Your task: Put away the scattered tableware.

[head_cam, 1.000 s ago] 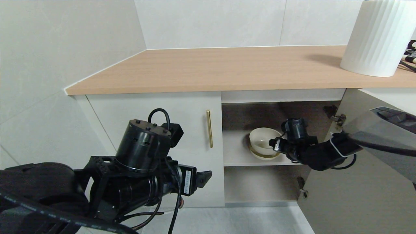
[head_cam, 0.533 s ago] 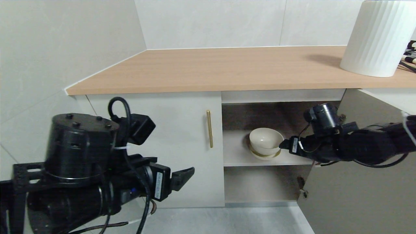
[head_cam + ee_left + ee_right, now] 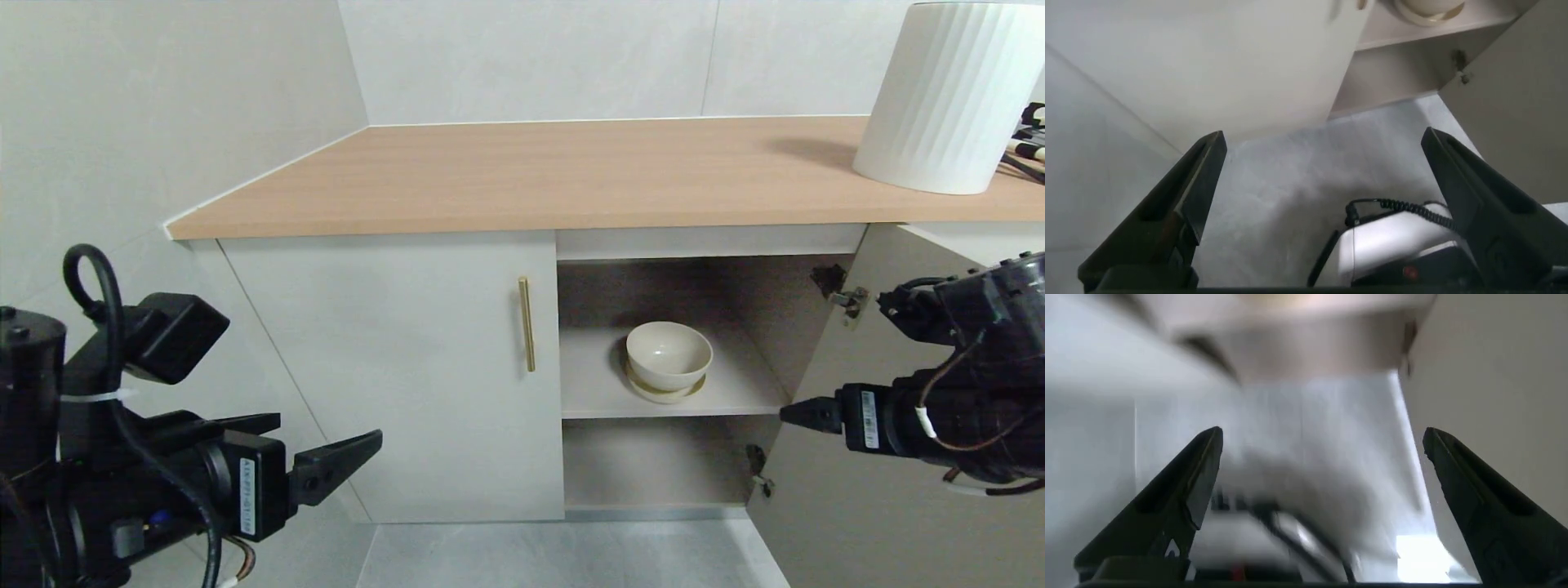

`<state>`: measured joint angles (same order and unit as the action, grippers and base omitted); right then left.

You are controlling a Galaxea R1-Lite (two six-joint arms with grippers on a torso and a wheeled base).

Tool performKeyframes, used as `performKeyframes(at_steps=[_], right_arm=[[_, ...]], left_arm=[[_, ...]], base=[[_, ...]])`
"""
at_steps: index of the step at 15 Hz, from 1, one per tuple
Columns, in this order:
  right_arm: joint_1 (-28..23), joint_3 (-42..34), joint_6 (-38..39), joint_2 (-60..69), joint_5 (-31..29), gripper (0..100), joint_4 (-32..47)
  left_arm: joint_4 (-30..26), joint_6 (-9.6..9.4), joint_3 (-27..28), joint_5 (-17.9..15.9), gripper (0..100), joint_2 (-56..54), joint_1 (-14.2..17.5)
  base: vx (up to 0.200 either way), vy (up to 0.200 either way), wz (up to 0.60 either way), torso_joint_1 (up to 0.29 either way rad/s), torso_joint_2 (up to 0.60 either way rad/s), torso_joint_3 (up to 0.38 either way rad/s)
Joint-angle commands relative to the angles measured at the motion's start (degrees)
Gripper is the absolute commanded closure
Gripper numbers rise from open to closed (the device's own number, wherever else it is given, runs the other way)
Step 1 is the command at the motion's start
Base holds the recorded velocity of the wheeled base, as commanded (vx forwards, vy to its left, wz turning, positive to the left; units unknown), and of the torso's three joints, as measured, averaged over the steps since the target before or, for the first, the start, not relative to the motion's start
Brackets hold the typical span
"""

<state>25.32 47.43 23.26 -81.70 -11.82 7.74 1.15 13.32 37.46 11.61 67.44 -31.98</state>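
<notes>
A cream bowl (image 3: 669,355) sits on a shallow plate (image 3: 663,394) on the upper shelf (image 3: 596,384) of the open cabinet; nothing touches it. My right gripper (image 3: 796,415) hangs outside the cabinet, to the right of the bowl, in front of the open door. In the right wrist view its fingers (image 3: 1184,490) stand wide apart and hold nothing. My left gripper (image 3: 318,437) is low at the far left, before the closed door, open and holding nothing. The left wrist view catches the bowl's rim (image 3: 1429,8) beyond the spread fingers (image 3: 1184,196).
The right cabinet door (image 3: 898,482) stands swung open. The left door (image 3: 392,367) is closed, with a gold handle (image 3: 526,324). A tall white ribbed container (image 3: 951,94) stands on the wooden countertop (image 3: 531,175). A lower shelf (image 3: 653,465) lies below the bowl.
My right gripper drew back from the bowl, out of the cabinet, up and to the right. The left arm swung left and up. The bowl stayed on the shelf.
</notes>
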Motion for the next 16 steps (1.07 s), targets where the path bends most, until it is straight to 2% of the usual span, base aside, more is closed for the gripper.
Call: performKeyframes(at_steps=[1, 4, 9, 16], right_arm=[[2.7, -0.9, -0.1, 5.0, 0.0, 0, 0.3], [4.8, -1.7, -0.1, 5.0, -0.1, 0, 0.5], [4.9, -1.7, -0.1, 4.5, -0.1, 0, 0.5], [4.9, -1.7, -0.1, 4.0, 0.3, 0, 1.9]], left_arm=[[0.1, 0.04, -1.3, -0.2, 0, -1.7, 0.2], [0.1, 0.12, -1.7, -0.3, 0, -0.8, 0.2], [0.1, 0.21, -1.6, -0.3, 0, -0.7, 0.2], [0.1, 0.21, -1.6, -0.4, 0, -0.7, 0.2]], base=[[0.000, 0.000, 0.00, 0.000, 0.00, 0.000], [0.000, 0.000, 0.00, 0.000, 0.00, 0.000], [0.000, 0.000, 0.00, 0.000, 0.00, 0.000], [-0.200, 0.000, 0.00, 0.002, 0.00, 0.000]])
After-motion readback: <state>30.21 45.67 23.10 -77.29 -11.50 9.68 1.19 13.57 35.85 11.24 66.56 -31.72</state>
